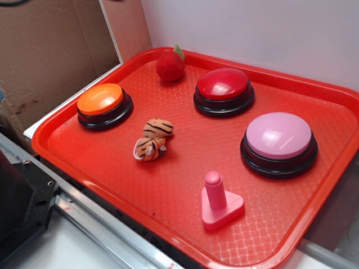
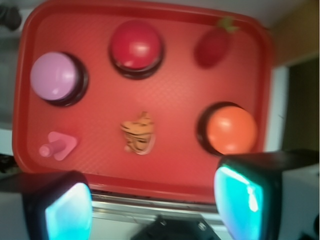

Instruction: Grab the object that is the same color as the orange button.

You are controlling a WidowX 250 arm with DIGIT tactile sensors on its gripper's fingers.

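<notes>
Lying on its side near the middle of the tray (image 1: pixel 67 162), the small plush tiger (image 1: pixel 152 140) shows fuzzy orange fabric with black stripes and a white patch. It rests free, touching nothing else, just beside the orange button (image 1: pixel 104 105), whose glossy dome top sits on a round black base. The tray is red moulded plastic with a fine woven-looking texture and a raised, rounded rim. Farther back stand a red-topped button (image 1: pixel 224 91) and a soft red strawberry (image 1: pixel 170 65) with a green leaf; a pink-topped button (image 1: pixel 279 143) and a ribbed pink peg (image 1: pixel 219 201) on a triangular base sit towards the other end.

From the wrist view, which is somewhat blurred, the gripper (image 2: pixel 152 205) hangs above the tray's near edge, its two dark fingers (image 2: pixel 240 192) spread wide and holding nothing, apparently padded in pale blue. The tiger lies between and beyond them.
</notes>
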